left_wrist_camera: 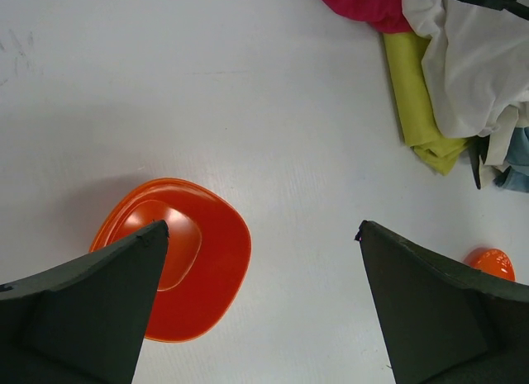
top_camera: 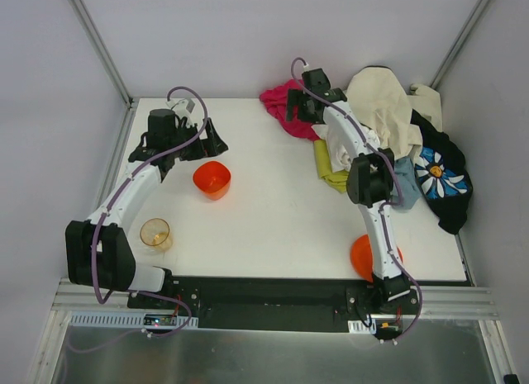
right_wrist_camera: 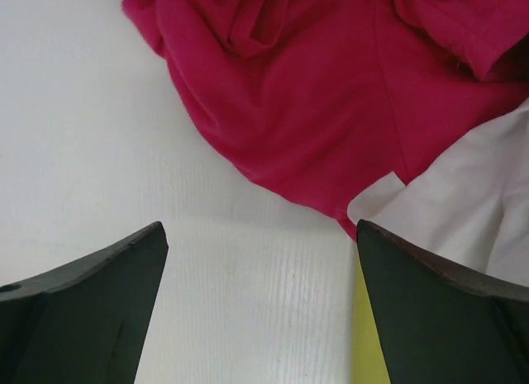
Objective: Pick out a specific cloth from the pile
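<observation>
The right pincer [right_wrist_camera: 260, 231] hangs spread wide and empty over the table [right_wrist_camera: 74, 111] beside the magenta cloth [right_wrist_camera: 314, 95], so nothing is picked yet: the yellow-green cloth [top_camera: 329, 165] lies half-buried at the pile [top_camera: 388, 107]'s left edge, while the left pincer [left_wrist_camera: 260, 227], equally spread and empty, hovers over an orange bowl [left_wrist_camera: 211, 252].

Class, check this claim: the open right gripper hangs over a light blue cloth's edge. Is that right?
No: the open right gripper hangs over the edge of the magenta cloth, not a light blue one; the right wrist view shows it.
</observation>
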`<state>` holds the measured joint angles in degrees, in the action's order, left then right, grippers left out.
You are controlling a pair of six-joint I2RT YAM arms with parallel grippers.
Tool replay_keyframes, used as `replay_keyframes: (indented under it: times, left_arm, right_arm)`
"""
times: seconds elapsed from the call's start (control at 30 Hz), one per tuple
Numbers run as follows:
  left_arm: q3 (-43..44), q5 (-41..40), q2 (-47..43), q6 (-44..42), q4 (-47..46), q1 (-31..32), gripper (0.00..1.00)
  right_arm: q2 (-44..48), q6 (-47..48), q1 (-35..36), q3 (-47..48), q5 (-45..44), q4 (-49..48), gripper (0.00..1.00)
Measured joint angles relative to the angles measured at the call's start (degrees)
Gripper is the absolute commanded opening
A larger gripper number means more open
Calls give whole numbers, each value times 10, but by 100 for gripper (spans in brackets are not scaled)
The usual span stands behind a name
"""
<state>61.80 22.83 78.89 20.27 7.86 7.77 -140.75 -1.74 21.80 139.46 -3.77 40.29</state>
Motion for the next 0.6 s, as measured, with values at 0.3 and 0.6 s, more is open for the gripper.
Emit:
replay_keyframes:
  times: [0.3,0.6]
  left_arm:
    - [0,13,10,1,0,0,99]
    - [0,27,25,1,-1,0,99]
  right_arm:
    - [-37,-59,-15,-5,-53,-11,94]
    - [-53,-104,-53,-6,-54,-12,75]
